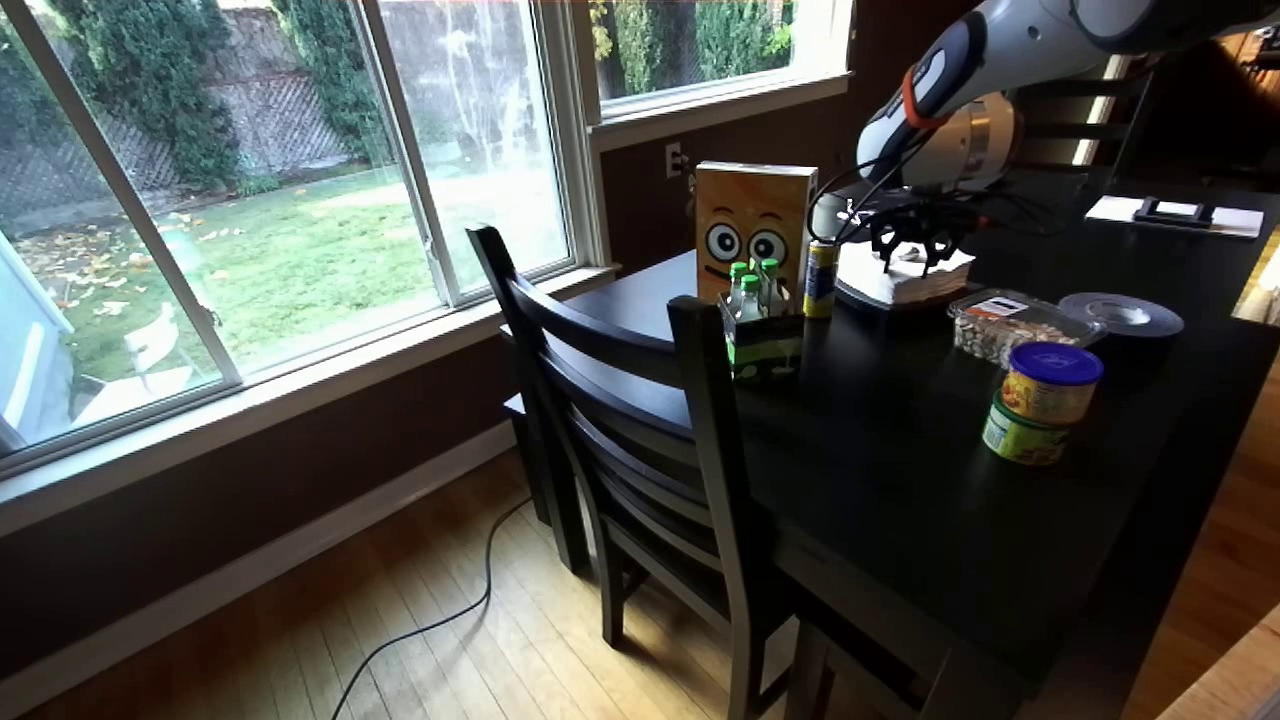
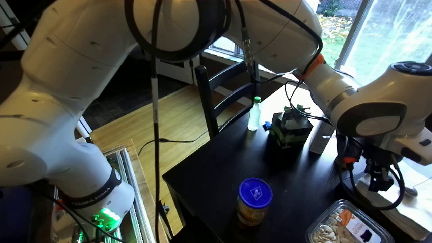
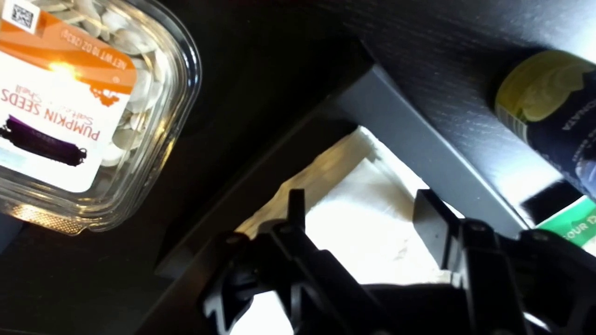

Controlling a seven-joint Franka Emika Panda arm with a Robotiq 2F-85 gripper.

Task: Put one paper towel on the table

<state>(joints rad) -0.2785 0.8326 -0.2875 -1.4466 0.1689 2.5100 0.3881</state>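
Note:
A stack of white paper towels (image 1: pixel 905 288) lies in a dark holder on the dark table (image 1: pixel 880 450). The stack also shows in an exterior view (image 2: pixel 401 209) and, brightly lit, in the wrist view (image 3: pixel 368 242). I cannot make out a single loose sheet apart from the stack. My gripper (image 1: pixel 908 262) points down at the top of the stack. In the wrist view my gripper (image 3: pixel 358 200) is open, its two fingers apart over the white paper with nothing held between them. I cannot tell whether the fingertips touch the paper.
Around the holder stand a pumpkin seed box (image 3: pixel 70 102), a yellow and blue can (image 1: pixel 820 280), a bottle carrier (image 1: pixel 765 345) and an orange box with eyes (image 1: pixel 755 215). Stacked tubs with a blue lid (image 2: pixel 254 199) and a tape roll (image 1: pixel 1160 318) are nearby. A chair (image 1: pixel 715 430) stands alongside.

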